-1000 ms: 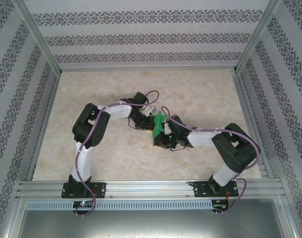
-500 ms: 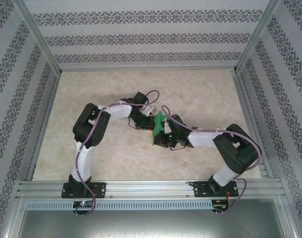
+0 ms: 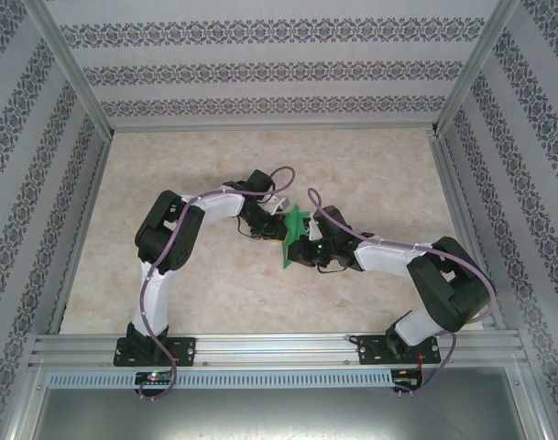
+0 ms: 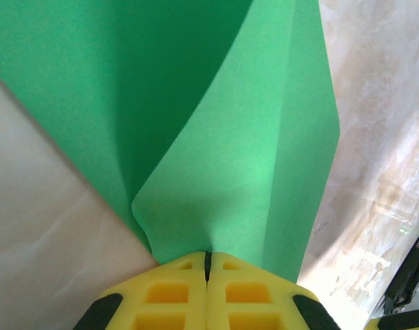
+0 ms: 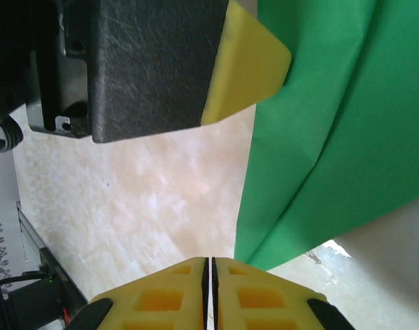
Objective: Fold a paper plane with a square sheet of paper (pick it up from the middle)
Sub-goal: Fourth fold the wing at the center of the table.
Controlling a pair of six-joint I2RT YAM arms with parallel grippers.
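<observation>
- R gripper [image 5: 210,260] (nearer of 2): jaws slightly open; edge of the 1 green sheet [image 5: 333,124] at its tips, grip on it unclear.
- Sheet: creased, mid-surface [image 3: 370,174], betw. both grippers.
- L gripper [image 4: 208,256] (farther): closed tight, pinching sheet.

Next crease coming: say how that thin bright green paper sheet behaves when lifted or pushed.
The thin bright green paper sheet probably flops: it bows loosely above the shut left gripper. Likely very light, since that pinch seems to hold it in place. Its fold line suggests it creases easily.
</observation>
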